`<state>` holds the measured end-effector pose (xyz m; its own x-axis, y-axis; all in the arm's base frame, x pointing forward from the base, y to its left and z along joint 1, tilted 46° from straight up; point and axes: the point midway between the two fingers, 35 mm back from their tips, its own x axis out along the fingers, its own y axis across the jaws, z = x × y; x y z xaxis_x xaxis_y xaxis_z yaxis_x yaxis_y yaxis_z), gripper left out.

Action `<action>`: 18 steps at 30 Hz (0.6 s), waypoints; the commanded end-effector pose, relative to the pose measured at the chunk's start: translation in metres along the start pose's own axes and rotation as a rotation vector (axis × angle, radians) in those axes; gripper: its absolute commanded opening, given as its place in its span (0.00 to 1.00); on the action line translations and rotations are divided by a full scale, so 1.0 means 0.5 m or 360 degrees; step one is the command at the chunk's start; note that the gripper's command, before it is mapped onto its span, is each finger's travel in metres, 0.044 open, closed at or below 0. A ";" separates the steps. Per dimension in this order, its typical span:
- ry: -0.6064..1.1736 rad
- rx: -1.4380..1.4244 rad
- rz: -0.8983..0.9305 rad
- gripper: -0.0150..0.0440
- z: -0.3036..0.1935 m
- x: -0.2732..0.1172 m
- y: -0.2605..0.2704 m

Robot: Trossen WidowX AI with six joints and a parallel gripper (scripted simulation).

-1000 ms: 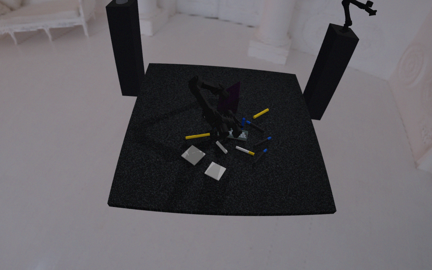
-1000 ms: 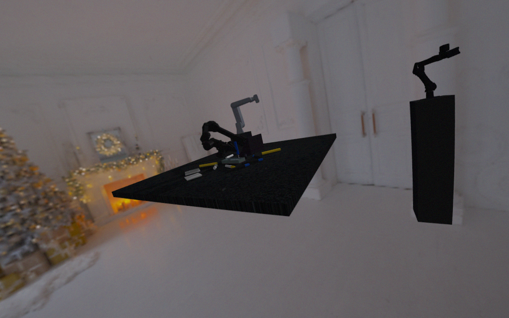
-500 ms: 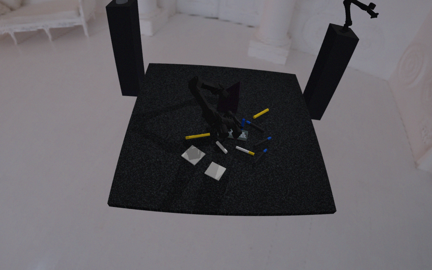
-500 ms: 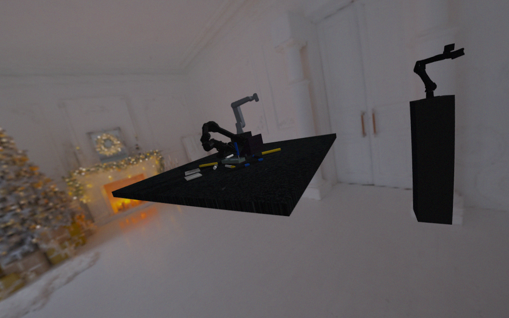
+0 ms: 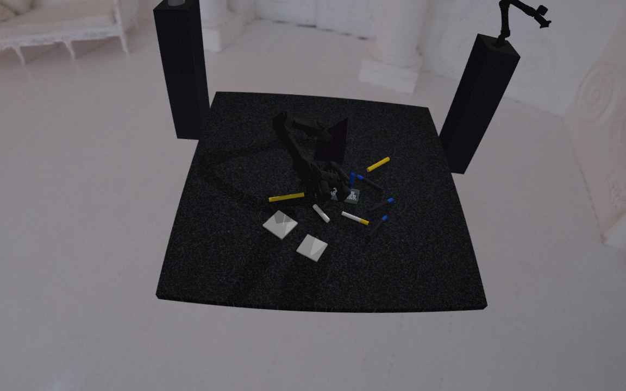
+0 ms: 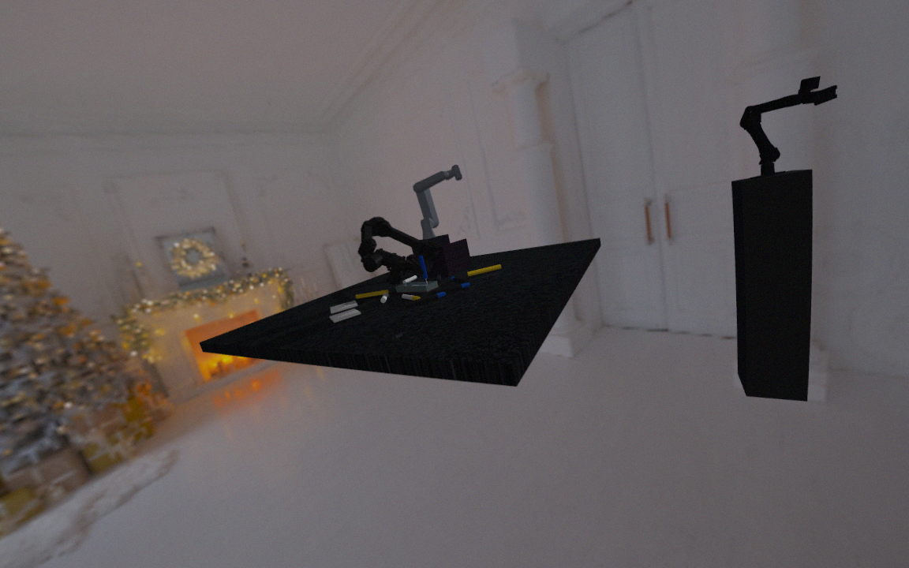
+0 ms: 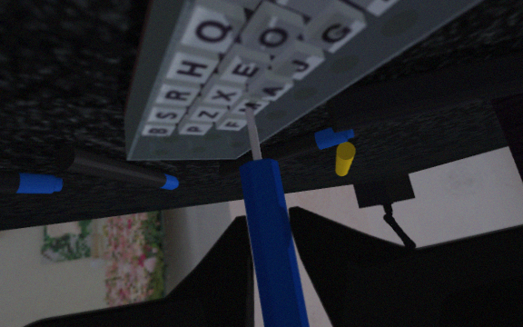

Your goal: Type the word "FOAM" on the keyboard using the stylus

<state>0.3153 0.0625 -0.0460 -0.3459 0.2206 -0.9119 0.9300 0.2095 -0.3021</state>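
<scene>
My gripper (image 7: 268,221) is shut on the blue stylus (image 5: 351,178) (image 6: 423,268) (image 7: 271,241), whose thin grey tip points at the keyboard (image 5: 356,200) (image 6: 417,288) (image 7: 184,150). In the wrist view the tip overlaps the M key (image 7: 259,107) and appears to touch it; how far that key is down is hard to tell. The F key (image 7: 232,123) is just beside the tip, the A key (image 7: 273,91) is on the other side of M, and the O key (image 7: 273,37) is farther up the view. The arm hides part of the keyboard in the top view.
Black pens with blue ends (image 5: 371,183) (image 7: 116,169) lie near the keyboard. Yellow sticks (image 5: 377,164) (image 5: 286,197) lie on both sides. A white-and-yellow marker (image 5: 354,218), a white marker (image 5: 320,213) and two white pads (image 5: 280,224) (image 5: 312,247) lie in front. A dark upright panel (image 5: 333,144) stands behind.
</scene>
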 end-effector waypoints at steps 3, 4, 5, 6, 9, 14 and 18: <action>-0.0008 -0.0005 -0.0002 0.39 0.006 0.004 -0.001; -0.0008 -0.0005 -0.0002 0.39 0.007 0.004 -0.001; -0.0008 -0.0005 -0.0002 0.39 0.008 0.005 -0.001; -0.0008 -0.0005 -0.0002 0.39 0.006 0.004 -0.001; -0.0008 -0.0005 -0.0002 0.39 0.003 0.002 -0.001; -0.0008 -0.0005 -0.0002 0.39 0.001 0.001 -0.001; -0.0007 -0.0005 -0.0001 0.39 -0.027 -0.015 0.000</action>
<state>0.3139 0.0658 -0.0436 -0.3517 0.2161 -0.9108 0.9274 0.2126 -0.3077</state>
